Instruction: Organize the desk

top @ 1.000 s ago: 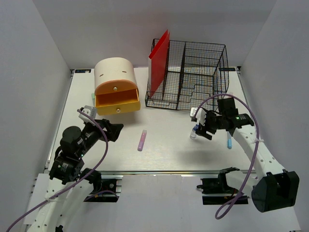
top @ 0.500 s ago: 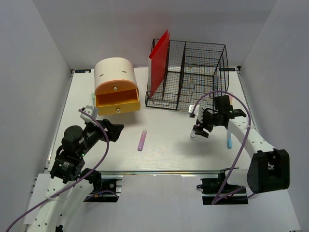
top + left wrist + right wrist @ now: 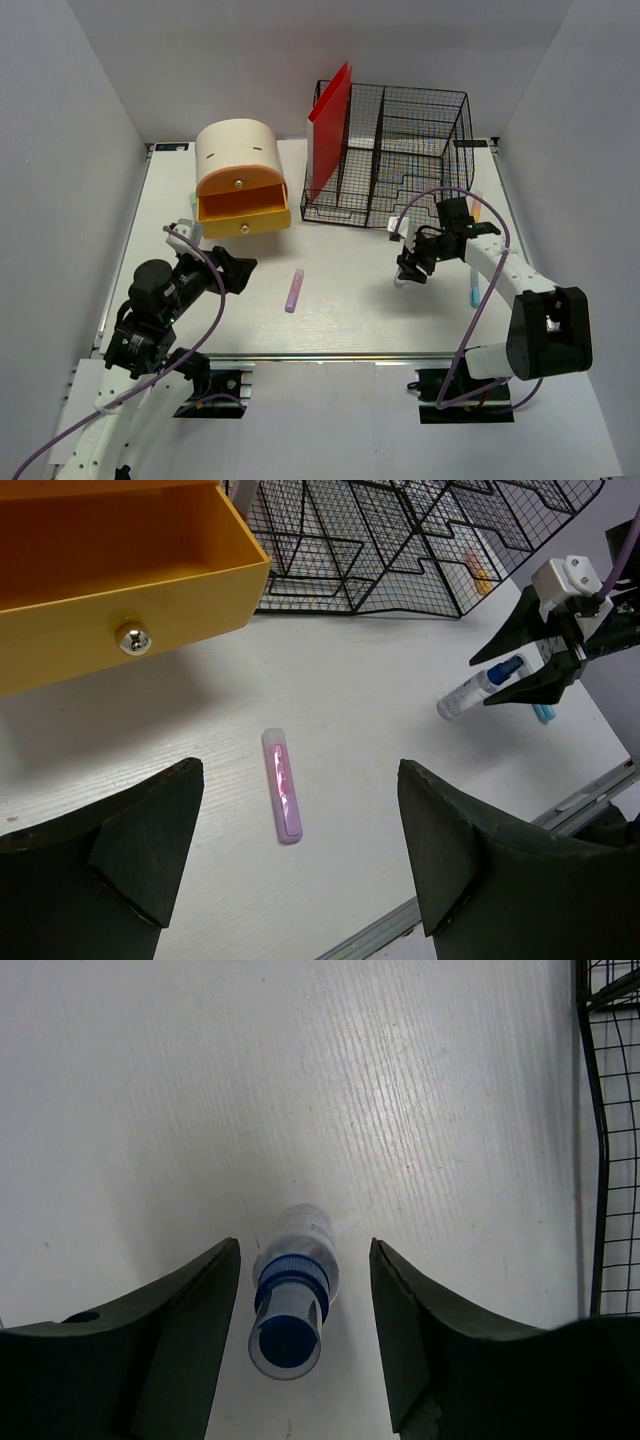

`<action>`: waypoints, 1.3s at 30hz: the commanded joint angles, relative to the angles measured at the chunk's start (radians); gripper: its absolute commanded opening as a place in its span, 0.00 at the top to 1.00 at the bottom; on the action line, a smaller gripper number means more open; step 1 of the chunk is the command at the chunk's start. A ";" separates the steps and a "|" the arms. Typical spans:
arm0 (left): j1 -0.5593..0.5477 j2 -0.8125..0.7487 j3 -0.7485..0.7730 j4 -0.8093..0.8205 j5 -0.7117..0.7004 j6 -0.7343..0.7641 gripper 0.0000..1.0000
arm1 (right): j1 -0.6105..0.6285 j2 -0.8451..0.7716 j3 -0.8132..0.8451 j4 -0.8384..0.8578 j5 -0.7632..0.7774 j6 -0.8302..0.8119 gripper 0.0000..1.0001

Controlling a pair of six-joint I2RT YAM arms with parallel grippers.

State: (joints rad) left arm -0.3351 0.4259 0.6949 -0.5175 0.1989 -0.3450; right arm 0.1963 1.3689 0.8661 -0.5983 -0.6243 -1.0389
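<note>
The right end effector point(image 3: 305, 1252) has its two dark fingers point(image 3: 170, 1340) spread either side of a small clear bottle point(image 3: 292, 1305) with a blue cap, which stands on the white worktop point(image 3: 150, 1080). Narrow gaps show on both sides. A black wire basket point(image 3: 605, 1110) edges the right.

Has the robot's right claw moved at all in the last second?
Yes. In the top view the right gripper has slid a little left, away from the blue pen, which lies still; its open jaws flank the bottle.
</note>
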 commanded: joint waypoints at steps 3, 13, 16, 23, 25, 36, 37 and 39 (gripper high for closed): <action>0.005 0.010 0.031 -0.010 0.008 -0.023 0.12 | 0.000 0.009 0.022 0.026 -0.002 0.017 0.53; 0.005 0.016 0.081 -0.047 -0.018 -0.054 0.12 | 0.011 -0.028 0.115 -0.102 -0.017 -0.029 1.00; 0.005 0.008 0.104 -0.061 -0.036 -0.084 0.12 | 0.049 -0.031 0.250 -0.136 -0.052 0.023 1.00; 0.005 0.004 0.166 -0.062 -0.130 -0.189 0.12 | 0.187 0.053 0.550 -0.016 -0.184 0.418 1.00; 0.005 -0.001 0.179 -0.064 -0.153 -0.209 0.12 | 0.241 0.073 0.585 0.084 -0.195 0.547 1.00; 0.015 0.004 0.258 -0.145 -0.268 -0.295 0.12 | 0.465 0.415 0.931 0.454 -0.161 1.042 1.00; 0.015 0.002 0.259 -0.150 -0.269 -0.298 0.12 | 0.491 0.444 0.977 0.440 -0.157 0.996 1.00; 0.015 0.001 0.264 -0.156 -0.280 -0.301 0.12 | 0.534 0.545 1.121 0.398 -0.160 0.961 1.00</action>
State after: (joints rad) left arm -0.3264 0.4198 0.9272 -0.6365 -0.0425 -0.6258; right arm 0.6750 1.8469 1.8397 -0.2588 -0.7689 -0.1085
